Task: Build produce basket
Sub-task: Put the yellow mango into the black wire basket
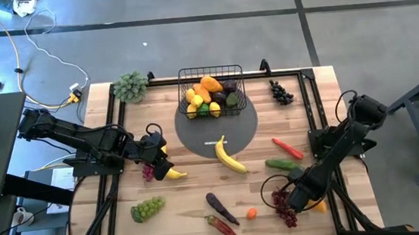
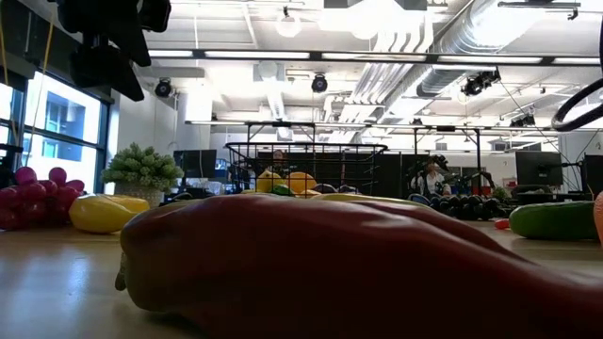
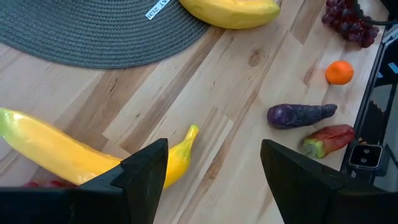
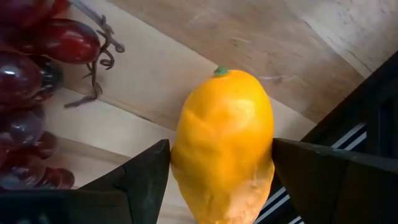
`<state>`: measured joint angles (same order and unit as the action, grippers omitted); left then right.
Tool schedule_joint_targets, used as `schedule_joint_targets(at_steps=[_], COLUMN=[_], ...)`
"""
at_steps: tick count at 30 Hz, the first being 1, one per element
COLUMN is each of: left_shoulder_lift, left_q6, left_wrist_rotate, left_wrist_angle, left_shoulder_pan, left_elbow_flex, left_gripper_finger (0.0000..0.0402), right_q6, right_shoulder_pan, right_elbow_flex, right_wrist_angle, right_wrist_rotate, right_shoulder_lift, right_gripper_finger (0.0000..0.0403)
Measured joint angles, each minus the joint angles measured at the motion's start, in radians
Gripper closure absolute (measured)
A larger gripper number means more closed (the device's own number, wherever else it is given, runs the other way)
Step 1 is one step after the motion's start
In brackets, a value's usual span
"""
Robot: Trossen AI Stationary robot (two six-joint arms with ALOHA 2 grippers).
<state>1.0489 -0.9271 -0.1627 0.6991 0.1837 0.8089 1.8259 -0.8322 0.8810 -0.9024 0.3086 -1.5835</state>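
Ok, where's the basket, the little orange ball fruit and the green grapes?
basket [image 1: 209, 75]: high view, its far wire rim.
little orange fruit [image 1: 251, 213]: high view, its middle.
green grapes [image 1: 147, 209]: high view, middle of the bunch.

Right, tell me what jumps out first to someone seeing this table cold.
The black wire basket at the table's far middle, already heaped with yellow and orange fruit, draws the eye, with more produce scattered over the wood, such as the big banana on the edge of the round grey mat. The right gripper brackets an orange mango at the near right edge, while the left gripper hovers open by a smaller banana.
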Motion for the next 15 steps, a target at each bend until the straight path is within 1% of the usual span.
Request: schedule_joint_targets(at_steps=[2,4,10,15], left_shoulder_lift=[0.000,0.000,0.000,0.000], left_q6=[0.018,0.030,0.063,0.085], left_wrist_rotate=[0.000,0.000,-0.001,-0.003], left_wrist_angle=[0.000,0.000,0.000,0.000], left_shoulder_pan=[0.000,0.000,0.000,0.000], left_elbow_flex=[0.000,0.000,0.000,0.000], left_gripper_finger=[0.0154,0.0154,0.0154,0.0154], right_q6=[0.000,0.000,0.000,0.015], right_shoulder_pan=[0.000,0.000,0.000,0.001], right_elbow_flex=[0.001,0.001,0.001,0.006], right_wrist_angle=[0.001,0.002,0.002,0.002], right_wrist_rotate=[0.004,0.008,0.041,0.040], right_shoulder_lift=[-0.005,-0.006,-0.007,-0.005], right_gripper_finger=[0.0154,0.0172,0.0247,0.0249])
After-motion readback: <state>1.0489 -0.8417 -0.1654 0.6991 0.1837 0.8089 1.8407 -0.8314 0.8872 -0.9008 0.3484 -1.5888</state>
